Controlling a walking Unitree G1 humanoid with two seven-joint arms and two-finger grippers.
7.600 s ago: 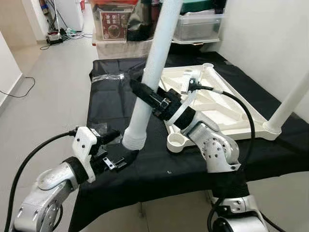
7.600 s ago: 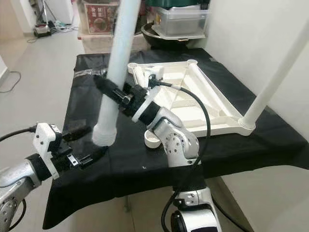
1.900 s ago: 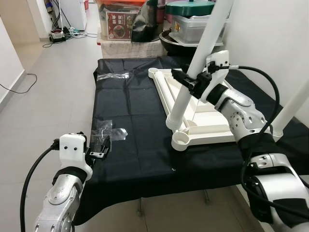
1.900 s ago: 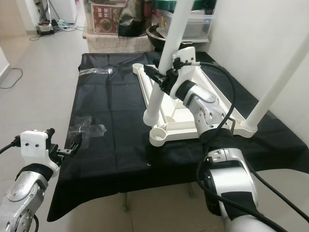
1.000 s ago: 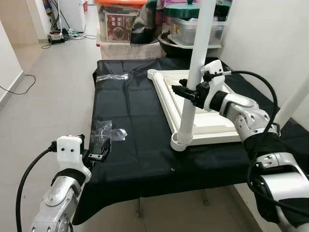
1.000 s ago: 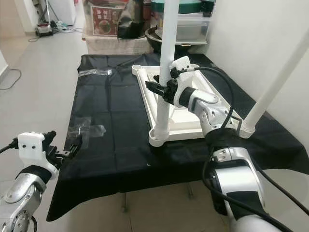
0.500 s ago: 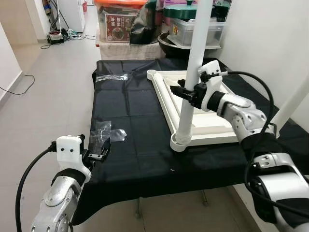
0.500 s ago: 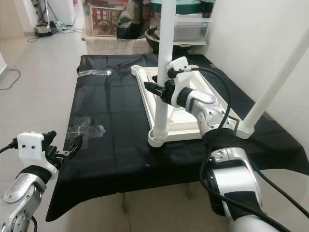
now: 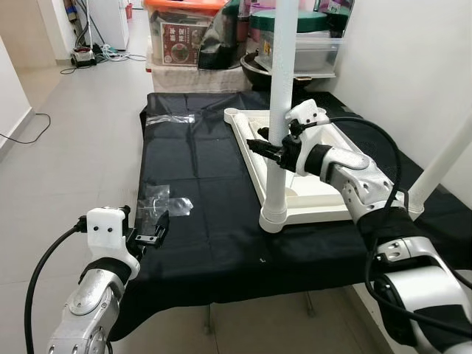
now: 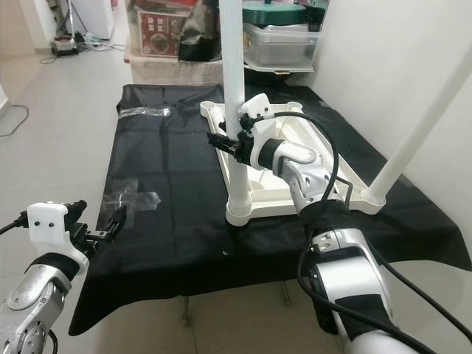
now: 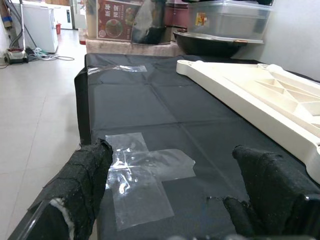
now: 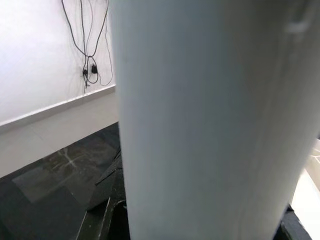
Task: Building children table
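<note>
A white children's table top (image 9: pixel 324 173) lies upside down on a table covered by a black cloth (image 9: pixel 199 243). One white leg (image 9: pixel 279 88) stands upright in its near left corner socket (image 9: pixel 273 218). My right gripper (image 9: pixel 271 151) is shut on this leg at mid-height; the leg's surface (image 12: pixel 210 120) is close up in the right wrist view. A second leg (image 9: pixel 441 164) rises from the near right corner. My left gripper (image 9: pixel 150 228) hovers open at the cloth's front left edge, its fingers (image 11: pixel 85 175) apart, with nothing held.
Strips of clear tape are stuck on the cloth just ahead of the left gripper. Storage boxes and a covered pot (image 9: pixel 295 44) crowd the far end. A white wall runs along the right. Open tiled floor (image 9: pixel 66 147) lies to the left.
The leg has gone from tilted to upright in the corner socket. My right gripper swung with it, still shut on it. The left gripper stays low at the front edge.
</note>
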